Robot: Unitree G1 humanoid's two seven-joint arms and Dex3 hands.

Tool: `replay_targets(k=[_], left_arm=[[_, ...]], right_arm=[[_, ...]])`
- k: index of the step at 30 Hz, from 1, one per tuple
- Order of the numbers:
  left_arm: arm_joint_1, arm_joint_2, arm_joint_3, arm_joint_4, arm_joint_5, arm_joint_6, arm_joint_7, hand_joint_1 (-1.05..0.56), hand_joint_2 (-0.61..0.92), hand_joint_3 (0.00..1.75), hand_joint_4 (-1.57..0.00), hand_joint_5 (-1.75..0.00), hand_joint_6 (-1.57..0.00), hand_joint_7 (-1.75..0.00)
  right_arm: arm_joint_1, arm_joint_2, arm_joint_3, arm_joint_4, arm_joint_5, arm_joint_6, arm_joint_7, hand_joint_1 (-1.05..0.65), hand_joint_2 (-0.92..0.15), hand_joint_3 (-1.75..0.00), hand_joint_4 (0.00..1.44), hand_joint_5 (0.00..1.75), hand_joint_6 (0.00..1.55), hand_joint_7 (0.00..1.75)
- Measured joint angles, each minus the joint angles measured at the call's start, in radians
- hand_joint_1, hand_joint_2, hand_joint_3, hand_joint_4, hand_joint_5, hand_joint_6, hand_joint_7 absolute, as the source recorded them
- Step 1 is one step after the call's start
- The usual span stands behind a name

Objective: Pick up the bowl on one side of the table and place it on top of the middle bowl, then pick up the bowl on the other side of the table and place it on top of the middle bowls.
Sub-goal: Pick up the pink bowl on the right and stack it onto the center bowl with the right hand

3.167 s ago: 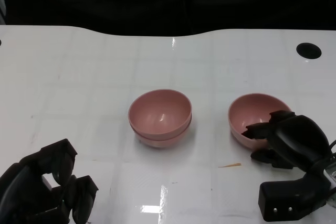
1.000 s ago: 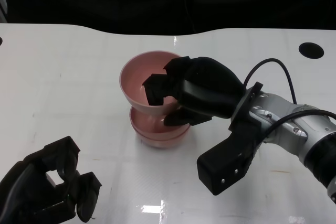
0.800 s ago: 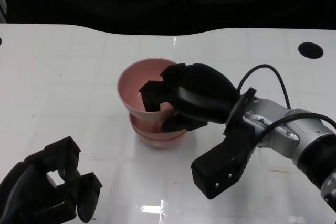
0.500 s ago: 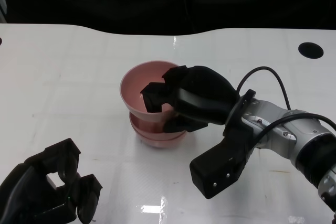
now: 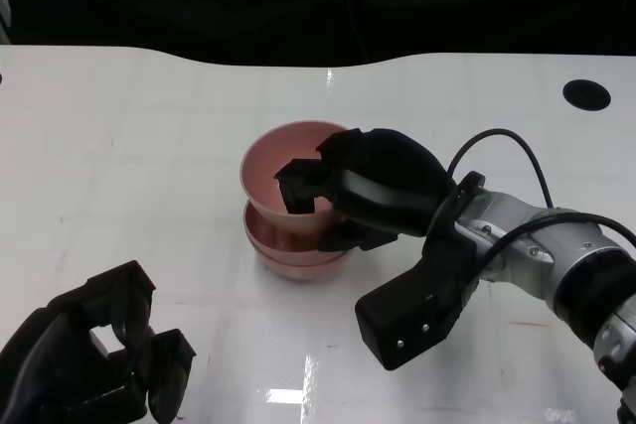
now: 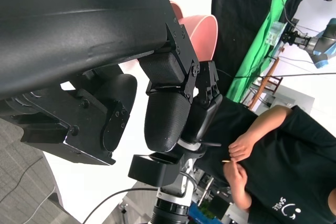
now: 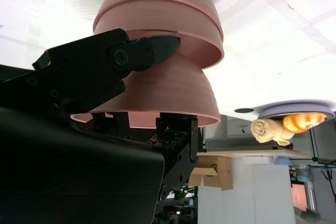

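My right hand [image 5: 373, 186] grips a pink bowl [image 5: 270, 168] by its right rim, with fingers [image 5: 298, 186] hooked inside it. This bowl hangs slightly tilted over the middle stack of two pink bowls [image 5: 288, 253], and its base dips into the top one. The right wrist view shows the held bowl [image 7: 157, 98] nosing into the stack [image 7: 157, 19], with a finger [image 7: 105, 59] on its outer wall. Whether it rests there I cannot tell. My left hand [image 5: 94, 364] hangs above the table's near left with fingers curled in, holding nothing.
A round black hole [image 5: 584, 93] sits in the table top at the far right. A black cable [image 5: 502, 146] loops above my right forearm. In the left wrist view, a person in a black shirt [image 6: 273, 150] stands beside the table.
The bowl that stood at the right 3.2 s ago is now held over the middle stack. In the last half second it moved slightly right and lower. The left hand has not moved.
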Motion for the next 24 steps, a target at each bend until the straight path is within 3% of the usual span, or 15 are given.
replay_targets(k=[6,11,15,17,20,23,24], left_arm=[[0.001,0.0,-0.001,-0.001,0.0,0.0,0.007,0.15,0.75,1.59,-1.09,-1.75,-0.9,-1.75],[0.001,0.0,-0.002,-0.002,0.001,0.0,0.008,0.16,0.75,1.59,-1.09,-1.75,-0.9,-1.75],[0.001,0.0,-0.004,-0.003,0.002,0.0,0.008,0.15,0.75,1.58,-1.09,-1.75,-0.9,-1.75],[0.001,0.0,-0.004,-0.003,0.002,0.0,0.008,0.16,0.76,1.59,-1.09,-1.75,-0.9,-1.75],[0.001,-0.001,-0.005,-0.003,0.002,0.0,0.008,0.16,0.76,1.59,-1.09,-1.75,-0.9,-1.75],[0.001,-0.002,-0.005,-0.004,0.002,0.0,0.008,0.15,0.76,1.59,-1.09,-1.75,-0.9,-1.75],[0.002,-0.002,-0.006,-0.005,0.003,0.0,0.008,0.15,0.76,1.58,-1.09,-1.75,-0.9,-1.75]], right_arm=[[0.0,0.01,0.015,0.005,-0.001,0.011,0.002,-0.27,-0.9,-0.19,0.84,1.75,0.59,1.7],[0.0,0.015,0.025,0.011,-0.001,0.026,0.006,-0.29,-0.92,-0.19,0.84,1.75,0.63,1.57],[0.0,0.02,0.029,0.019,-0.001,0.028,0.013,-0.31,-0.92,-0.21,0.83,1.75,0.71,1.32],[0.0,0.024,0.032,0.023,-0.001,0.032,0.015,-0.31,-0.92,-0.19,0.82,1.75,0.78,1.08],[-0.001,0.027,0.038,0.03,-0.002,0.037,0.015,-0.32,-0.92,-0.18,0.81,1.75,0.83,0.98],[-0.007,0.029,0.043,0.035,-0.003,0.04,0.015,-0.34,-0.92,-0.18,0.81,1.75,0.79,1.11],[-0.008,0.03,0.045,0.036,-0.004,0.041,0.015,-0.35,-0.92,-0.16,0.81,1.72,0.83,0.91]])
